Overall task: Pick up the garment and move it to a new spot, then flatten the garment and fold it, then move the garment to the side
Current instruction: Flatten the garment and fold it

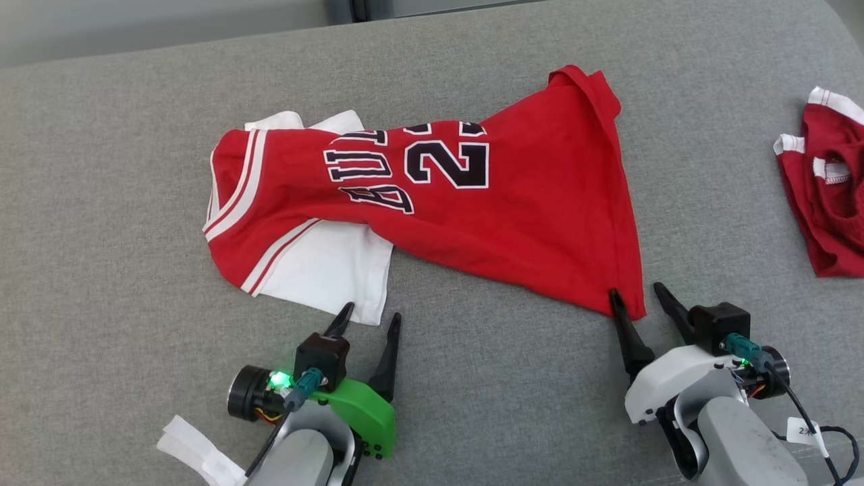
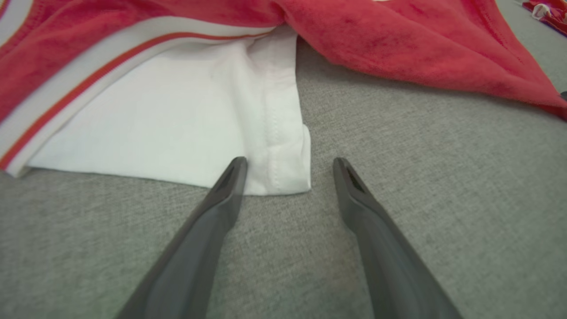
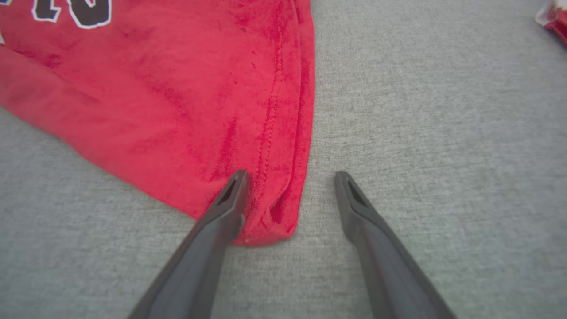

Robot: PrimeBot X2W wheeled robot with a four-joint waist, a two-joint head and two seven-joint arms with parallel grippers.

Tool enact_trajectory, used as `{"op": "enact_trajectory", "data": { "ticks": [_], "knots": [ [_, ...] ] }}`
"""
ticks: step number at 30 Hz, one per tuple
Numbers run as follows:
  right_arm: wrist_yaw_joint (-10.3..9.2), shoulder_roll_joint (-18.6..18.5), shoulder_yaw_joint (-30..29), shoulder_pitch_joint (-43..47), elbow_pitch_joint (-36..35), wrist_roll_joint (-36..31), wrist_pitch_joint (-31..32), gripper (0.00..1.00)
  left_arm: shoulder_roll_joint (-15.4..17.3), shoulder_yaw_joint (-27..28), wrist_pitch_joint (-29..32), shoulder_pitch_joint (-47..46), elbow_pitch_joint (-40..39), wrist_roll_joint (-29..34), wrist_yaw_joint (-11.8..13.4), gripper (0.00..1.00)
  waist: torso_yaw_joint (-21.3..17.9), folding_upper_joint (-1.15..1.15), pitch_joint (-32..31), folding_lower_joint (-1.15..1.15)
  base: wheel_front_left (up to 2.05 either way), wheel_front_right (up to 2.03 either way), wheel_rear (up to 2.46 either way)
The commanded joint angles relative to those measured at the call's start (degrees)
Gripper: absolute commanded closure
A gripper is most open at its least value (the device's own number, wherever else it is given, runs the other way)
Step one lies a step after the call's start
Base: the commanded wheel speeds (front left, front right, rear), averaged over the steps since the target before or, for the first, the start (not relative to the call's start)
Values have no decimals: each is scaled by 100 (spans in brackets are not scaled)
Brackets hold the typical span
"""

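Red garment (image 1: 526, 202) lies rumpled on grey fabric (image 1: 121, 202); left gripper (image 1: 372, 310) released astride white sleeve corner (image 2: 283, 173), right gripper (image 1: 634, 289) released astride hem corner (image 3: 270, 217).

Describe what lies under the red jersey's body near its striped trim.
A white sleeve pokes out from under the red jersey, lying on the grey surface. How far it runs beneath, and anything else under the red cloth, is covered.
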Motion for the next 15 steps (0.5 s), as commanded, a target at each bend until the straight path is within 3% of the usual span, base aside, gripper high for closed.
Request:
{"op": "enact_trajectory", "data": {
  "ticks": [1, 7, 9, 10, 11, 14, 15],
  "knots": [
    [48, 124, 181, 370, 186, 58, 144, 0, 48, -10, 103, 70, 146, -45, 54, 0, 0, 0, -22, 0, 0, 0, 0],
    [48, 124, 360, 533, 213, 66, 147, 0, 49, 5, 98, 121, 153, -59, 73, 0, -12, 0, -52, 0, 0, 0, 0],
    [48, 123, 376, 522, 277, 64, 162, 12, 49, 10, 98, 106, 160, -64, 86, 0, -18, 0, -44, 0, 0, 0, 0],
    [48, 122, 384, 508, 305, 70, 164, 23, 48, 1, 98, 93, 173, -56, 88, 0, -19, 0, -39, 0, 0, 0, 0],
    [48, 122, 394, 483, 326, 84, 165, 44, 48, -13, 98, 79, 202, -45, 89, 0, -20, 0, -33, 0, 0, 0, 0],
    [48, 120, 435, 427, 391, 115, 170, 64, 49, -54, 105, 41, 331, -57, 62, 0, -21, 0, -27, 0, 0, 0, 0],
    [47, 119, 443, 406, 420, 128, 170, 81, 51, -75, 106, 40, 402, -85, 38, 0, -19, 0, -28, 0, 0, 0, 0]
  ]
}}
